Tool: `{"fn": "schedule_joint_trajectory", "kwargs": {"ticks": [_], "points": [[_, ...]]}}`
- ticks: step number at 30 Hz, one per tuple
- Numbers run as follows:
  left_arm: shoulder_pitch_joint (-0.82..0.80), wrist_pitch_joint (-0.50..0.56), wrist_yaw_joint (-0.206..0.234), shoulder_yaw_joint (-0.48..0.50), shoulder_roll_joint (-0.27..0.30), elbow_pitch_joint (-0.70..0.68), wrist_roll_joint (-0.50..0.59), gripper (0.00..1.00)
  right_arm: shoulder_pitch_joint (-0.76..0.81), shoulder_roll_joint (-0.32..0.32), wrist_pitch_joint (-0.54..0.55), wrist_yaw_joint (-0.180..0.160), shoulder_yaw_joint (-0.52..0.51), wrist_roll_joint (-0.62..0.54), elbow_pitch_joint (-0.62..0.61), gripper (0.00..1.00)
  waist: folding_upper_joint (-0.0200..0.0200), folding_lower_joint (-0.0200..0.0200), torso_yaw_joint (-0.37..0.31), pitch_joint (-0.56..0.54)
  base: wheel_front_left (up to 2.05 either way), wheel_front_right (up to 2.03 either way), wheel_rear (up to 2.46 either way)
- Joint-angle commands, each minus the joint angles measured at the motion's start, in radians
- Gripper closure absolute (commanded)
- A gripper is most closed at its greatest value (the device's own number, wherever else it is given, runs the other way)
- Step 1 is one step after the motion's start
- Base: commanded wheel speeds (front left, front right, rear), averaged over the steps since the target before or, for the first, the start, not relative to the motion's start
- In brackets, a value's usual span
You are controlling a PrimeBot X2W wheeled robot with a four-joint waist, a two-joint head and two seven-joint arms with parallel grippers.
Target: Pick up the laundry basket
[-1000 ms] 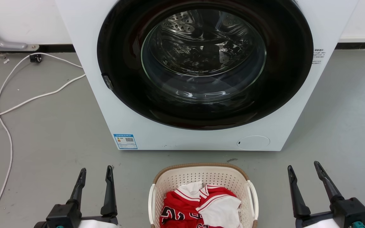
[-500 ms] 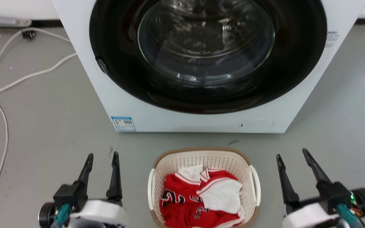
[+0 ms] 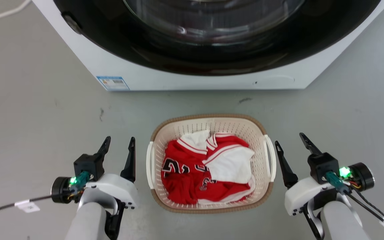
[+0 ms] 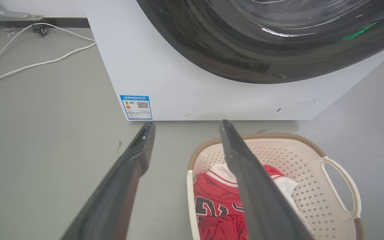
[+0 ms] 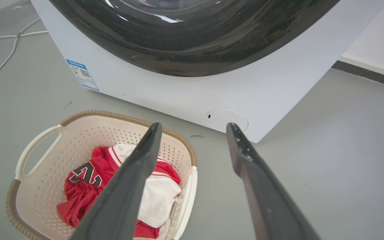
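Note:
The laundry basket (image 3: 232, 128), cream with a brown rim, sits on the grey floor in front of the washing machine. A red and white jersey (image 3: 192, 166) lies inside it. My left gripper (image 3: 120, 138) is open, just left of the basket's left white handle (image 3: 149, 165) and apart from it. My right gripper (image 3: 288, 138) is open too, close beside the right handle (image 3: 270, 156). In the left wrist view the left gripper (image 4: 187, 123) points past the basket (image 4: 298, 156). In the right wrist view the right gripper (image 5: 194, 125) has the basket (image 5: 88, 133) on its left.
The white washing machine (image 3: 178, 78) with its dark round door stands just beyond the basket. A white cable (image 4: 28, 65) trails over the floor at the far left. Bare grey floor lies on both sides of the basket.
The head camera has tilted down, so the whole picture shifted. Both grippers have come closer to the basket's sides and stay open. The basket still rests on the floor.

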Motion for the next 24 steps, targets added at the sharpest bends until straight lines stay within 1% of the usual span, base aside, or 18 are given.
{"fn": "schedule_joint_trajectory", "kwargs": {"ticks": [1, 3, 6, 11, 14, 15, 19, 24], "points": [[-0.035, -0.003, -0.004, -0.008, 0.01, 0.035, 0.004, 0.0, -0.039, 0.001, -0.002, -0.001, 0.002, 0.013, 0.048, 0.0, 0.0, -0.0003, -0.01, 0.063, 0.0, 0.0, 0.0], [-0.068, -0.003, -0.005, -0.022, 0.016, 0.09, 0.005, 0.0, -0.078, 0.001, -0.002, -0.001, 0.007, -0.001, 0.119, 0.0, 0.0, -0.0003, -0.01, 0.09, 0.0, 0.0, 0.0], [-0.12, -0.003, -0.005, -0.063, 0.022, 0.175, -0.004, 0.0, -0.129, 0.001, -0.002, -0.001, 0.011, -0.031, 0.187, 0.0, 0.0, -0.0003, -0.007, 0.13, 0.0, 0.0, 0.0], [-0.218, -0.003, -0.006, -0.134, 0.03, 0.321, -0.032, 0.0, -0.197, 0.001, -0.002, -0.001, 0.009, -0.053, 0.252, 0.0, 0.0, -0.0003, -0.004, 0.204, 0.0, 0.0, 0.0], [-0.267, -0.003, -0.006, -0.168, 0.036, 0.371, -0.049, 0.0, -0.232, 0.001, -0.002, -0.001, 0.01, -0.061, 0.293, 0.0, 0.0, -0.0003, -0.006, 0.247, 0.0, 0.0, 0.0], [-0.267, -0.003, -0.006, -0.168, 0.036, 0.371, -0.049, 0.0, -0.232, 0.001, -0.002, -0.001, 0.01, -0.061, 0.293, 0.0, 0.0, -0.0003, -0.006, 0.247, 0.0, 0.0, 0.0], [-0.323, -0.003, -0.006, -0.201, 0.041, 0.446, -0.067, 0.0, -0.279, 0.001, -0.002, -0.001, 0.011, -0.066, 0.342, 0.0, 0.0, -0.0003, -0.01, 0.297, 0.0, 0.0, 0.0], [-0.38, -0.003, -0.006, -0.221, 0.048, 0.509, -0.082, 0.0, -0.331, 0.001, -0.002, -0.001, -0.001, -0.079, 0.422, 0.0, 0.0, -0.0003, -0.013, 0.351, 0.0, 0.0, 0.0]]}}
